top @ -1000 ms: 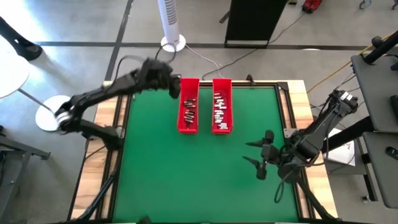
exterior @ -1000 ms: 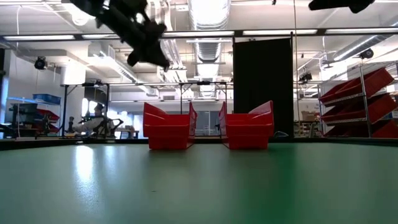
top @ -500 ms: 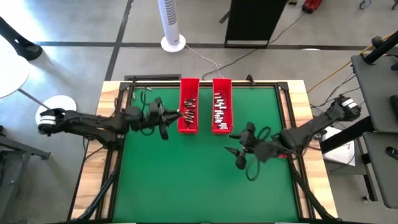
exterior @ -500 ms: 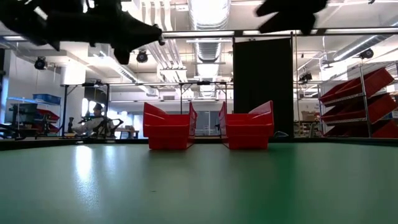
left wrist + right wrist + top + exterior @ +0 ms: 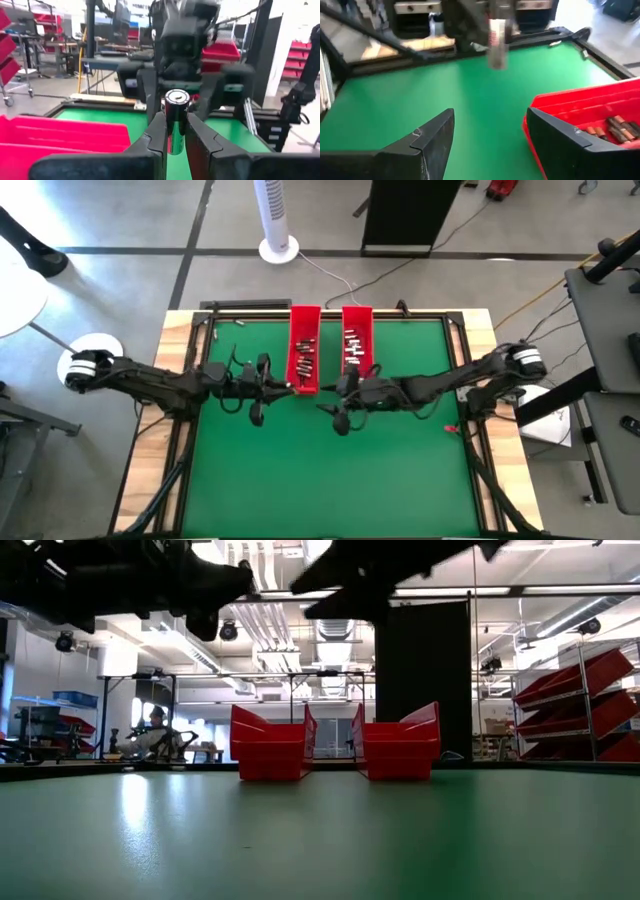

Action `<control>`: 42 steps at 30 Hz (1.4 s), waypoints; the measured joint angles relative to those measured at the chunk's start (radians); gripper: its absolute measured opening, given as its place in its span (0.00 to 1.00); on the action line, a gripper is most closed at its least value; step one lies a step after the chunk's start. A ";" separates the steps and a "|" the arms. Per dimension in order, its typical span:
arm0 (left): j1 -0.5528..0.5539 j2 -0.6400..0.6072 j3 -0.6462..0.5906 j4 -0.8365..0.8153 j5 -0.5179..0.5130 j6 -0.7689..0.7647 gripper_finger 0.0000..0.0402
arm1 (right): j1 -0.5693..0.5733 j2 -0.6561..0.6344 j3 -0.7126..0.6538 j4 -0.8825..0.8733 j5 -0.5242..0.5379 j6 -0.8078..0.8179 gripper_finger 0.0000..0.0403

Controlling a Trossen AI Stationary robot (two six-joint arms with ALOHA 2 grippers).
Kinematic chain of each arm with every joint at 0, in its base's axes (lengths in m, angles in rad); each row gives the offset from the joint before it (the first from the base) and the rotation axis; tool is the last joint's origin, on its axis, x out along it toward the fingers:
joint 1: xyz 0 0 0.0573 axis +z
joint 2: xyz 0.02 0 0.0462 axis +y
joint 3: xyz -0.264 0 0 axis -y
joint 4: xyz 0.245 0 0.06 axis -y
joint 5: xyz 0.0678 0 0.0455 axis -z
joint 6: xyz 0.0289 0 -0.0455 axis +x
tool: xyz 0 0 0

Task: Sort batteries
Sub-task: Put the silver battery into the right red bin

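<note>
My left gripper (image 5: 285,386) hovers over the green mat just left of the left red tray's (image 5: 304,362) near end, shut on one silvery battery (image 5: 176,117). My right gripper (image 5: 330,400) faces it from the right, below the near ends of both trays, open and empty (image 5: 490,117). In the right wrist view the held battery (image 5: 496,42) shows ahead of the open fingers. The left tray (image 5: 590,120) holds several darker batteries (image 5: 615,127). The right tray (image 5: 357,358) holds several lighter ones. My left gripper pinches the battery by its side wall (image 5: 175,135) between the two fingertips (image 5: 156,131). The fingers reach level from the table's left and lie across the battery. Its flat round end (image 5: 176,96) sticks out past them, and the battery is lifted clear of the mat.
The two long red trays lie side by side at the far middle of the mat (image 5: 300,470). A wooden frame with dark rails (image 5: 185,420) borders the mat. Open mat stretches toward the near edge. Shelving and red bins (image 5: 580,700) stand in the room beyond.
My left gripper came from beside the left tray's far end, moved toward the near edge and kept its height, ending left of that tray's near end. My right gripper swept from the table's right side toward the left, ending opposite the left gripper.
</note>
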 joint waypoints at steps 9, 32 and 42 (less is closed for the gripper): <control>-0.024 0.147 0.022 0.201 0.062 0.000 0.06 | -0.001 0.136 0.301 -0.261 0.001 -0.060 0.65; -0.061 0.437 0.081 0.540 0.069 -0.049 0.06 | 0.001 0.137 0.355 -0.338 -0.047 0.001 0.19; -0.063 0.428 0.070 0.509 0.014 -0.048 0.07 | 0.000 0.131 0.355 -0.376 -0.059 0.025 0.10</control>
